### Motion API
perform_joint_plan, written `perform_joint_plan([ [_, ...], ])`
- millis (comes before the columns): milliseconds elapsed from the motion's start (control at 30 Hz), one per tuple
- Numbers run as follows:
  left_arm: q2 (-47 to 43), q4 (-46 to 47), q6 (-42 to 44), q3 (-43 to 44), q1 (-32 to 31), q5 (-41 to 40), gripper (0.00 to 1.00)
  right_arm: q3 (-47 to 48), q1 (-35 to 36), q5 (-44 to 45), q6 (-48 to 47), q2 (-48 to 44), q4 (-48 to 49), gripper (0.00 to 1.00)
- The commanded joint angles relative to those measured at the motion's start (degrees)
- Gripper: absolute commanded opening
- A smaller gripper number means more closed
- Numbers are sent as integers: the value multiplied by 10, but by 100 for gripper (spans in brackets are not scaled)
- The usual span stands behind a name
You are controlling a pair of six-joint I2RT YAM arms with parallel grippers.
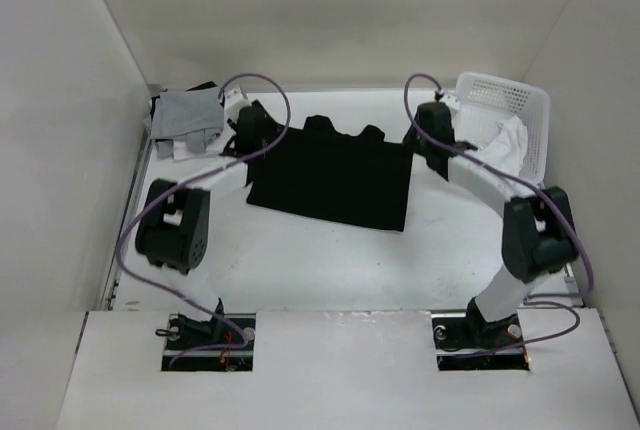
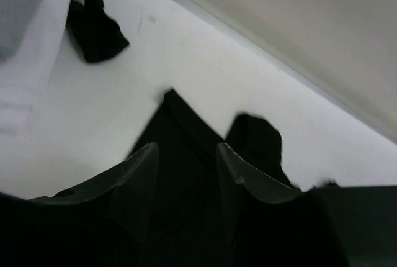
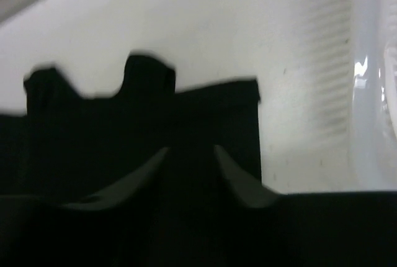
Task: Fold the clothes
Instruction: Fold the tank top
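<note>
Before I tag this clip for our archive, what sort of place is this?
Probably a robotics lab test cell: bare white walls box in the table, left arm and right arm are bolted at its near edge, and a black cloth lies spread between them.

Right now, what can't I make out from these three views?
- Left wrist view: blur and black-on-black hide whether the left tool touches the black cloth.
- Right wrist view: same for the right tool; the basket is cut off by the right edge.
- Top view: each tool sits hidden behind its own wrist; the grey garment covers its pile, so the count is unclear; the right arm crosses the white garment.
</note>
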Motion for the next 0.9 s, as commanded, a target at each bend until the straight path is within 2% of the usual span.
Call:
perform_joint_plan([
  [0,-136,83,-6,-144,-40,-8,40,-121,61,30,16,-121,77,27],
  [33,-167,85,-13,-193,-45,-16,40,-166,74,24,36,-152,89,10],
  [67,-200,82,-21,-243,-48,-22,39,-212,88,14,59,-181,96,0],
  [167,-295,46,-59,-362,-40,-16,36,-332,124,1,97,-270,107,0],
  [233,-341,6,-87,-409,-29,-2,36,-390,144,7,119,-321,102,11],
  [300,-370,-22,-104,-443,-12,28,37,-442,159,13,149,-368,90,28],
  [433,-372,-17,-118,-467,28,84,41,-490,162,10,187,-407,65,43],
  [633,-292,31,-131,-454,52,118,43,-496,134,-10,181,-392,63,49],
  [867,-256,80,-148,-455,54,125,41,-489,136,-39,186,-310,118,47],
])
